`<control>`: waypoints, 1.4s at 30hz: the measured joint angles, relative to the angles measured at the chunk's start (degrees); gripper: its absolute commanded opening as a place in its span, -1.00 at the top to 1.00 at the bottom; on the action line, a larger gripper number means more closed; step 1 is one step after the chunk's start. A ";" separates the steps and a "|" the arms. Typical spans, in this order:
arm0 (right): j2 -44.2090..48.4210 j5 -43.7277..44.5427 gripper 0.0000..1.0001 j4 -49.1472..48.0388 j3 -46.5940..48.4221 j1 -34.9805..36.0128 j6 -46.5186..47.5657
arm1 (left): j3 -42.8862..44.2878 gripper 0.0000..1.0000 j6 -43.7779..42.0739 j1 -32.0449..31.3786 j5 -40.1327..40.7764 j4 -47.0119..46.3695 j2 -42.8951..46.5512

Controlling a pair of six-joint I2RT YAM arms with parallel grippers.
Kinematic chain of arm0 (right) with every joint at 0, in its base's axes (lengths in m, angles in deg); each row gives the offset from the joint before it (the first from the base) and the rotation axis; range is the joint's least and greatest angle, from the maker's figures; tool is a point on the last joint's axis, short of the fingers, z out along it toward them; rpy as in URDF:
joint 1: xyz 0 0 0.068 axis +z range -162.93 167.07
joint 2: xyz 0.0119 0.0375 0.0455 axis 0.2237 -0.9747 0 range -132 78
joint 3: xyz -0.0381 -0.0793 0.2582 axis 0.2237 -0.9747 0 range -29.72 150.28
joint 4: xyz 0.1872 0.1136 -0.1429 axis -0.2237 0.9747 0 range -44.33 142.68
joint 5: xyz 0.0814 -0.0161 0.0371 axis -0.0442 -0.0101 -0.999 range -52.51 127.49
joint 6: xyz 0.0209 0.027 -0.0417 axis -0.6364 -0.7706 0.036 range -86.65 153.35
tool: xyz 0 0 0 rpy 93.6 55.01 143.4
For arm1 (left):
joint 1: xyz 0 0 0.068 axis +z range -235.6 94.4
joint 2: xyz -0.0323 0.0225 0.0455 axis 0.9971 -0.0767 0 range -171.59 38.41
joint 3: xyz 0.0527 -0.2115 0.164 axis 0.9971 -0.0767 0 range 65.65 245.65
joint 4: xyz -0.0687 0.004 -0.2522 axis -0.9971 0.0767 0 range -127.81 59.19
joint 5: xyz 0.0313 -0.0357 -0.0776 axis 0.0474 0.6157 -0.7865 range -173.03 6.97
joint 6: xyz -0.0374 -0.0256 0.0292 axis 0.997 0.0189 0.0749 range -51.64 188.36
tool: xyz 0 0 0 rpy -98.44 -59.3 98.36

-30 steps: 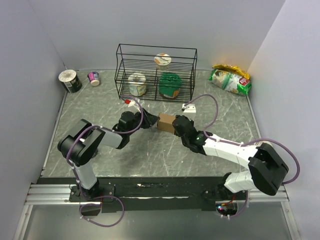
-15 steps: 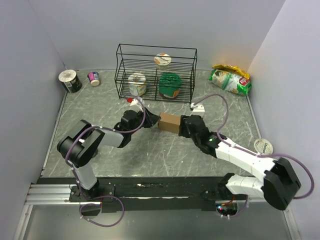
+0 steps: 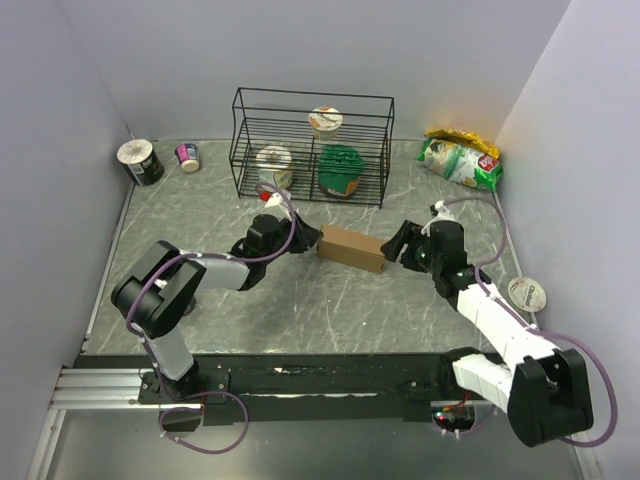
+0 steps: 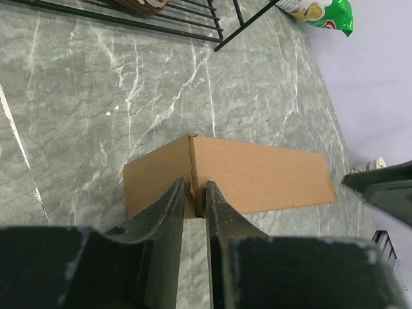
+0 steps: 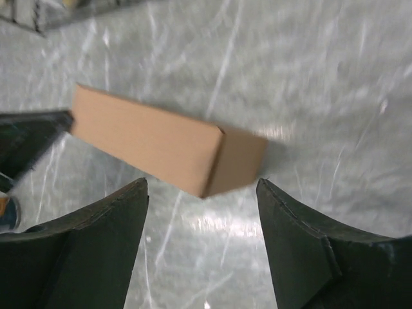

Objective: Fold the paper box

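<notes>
Brown paper box closed on desk; we saw left fingers clamped on its end, right fingers apart, clear of it.

Grey marbled tabletop, plain pale walls

You see a plain brown cardboard box, closed into a small oblong block with flat, unprinted faces and crisp edges. It lies lengthwise near the middle of the grey marbled tabletop. Its long axis runs left to right, with the right end a little nearer the arms' bases. A seam shows close to its left end, where the left gripper pinches a corner edge. Its right end is untouched.
</notes>
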 measured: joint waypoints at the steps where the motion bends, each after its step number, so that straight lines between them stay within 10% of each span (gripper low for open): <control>1: -0.79 -1.84 -0.43 -0.59 -0.98 -0.74 -0.61 | 0.07 0.98 -0.07 0.00 -0.02 0.13 0.00; 42: -10.27 -15.15 0.39 -18.69 -7.34 -9.92 -6.58 | 0.83 0.98 -1.01 -1.25 2.10 1.22 0.09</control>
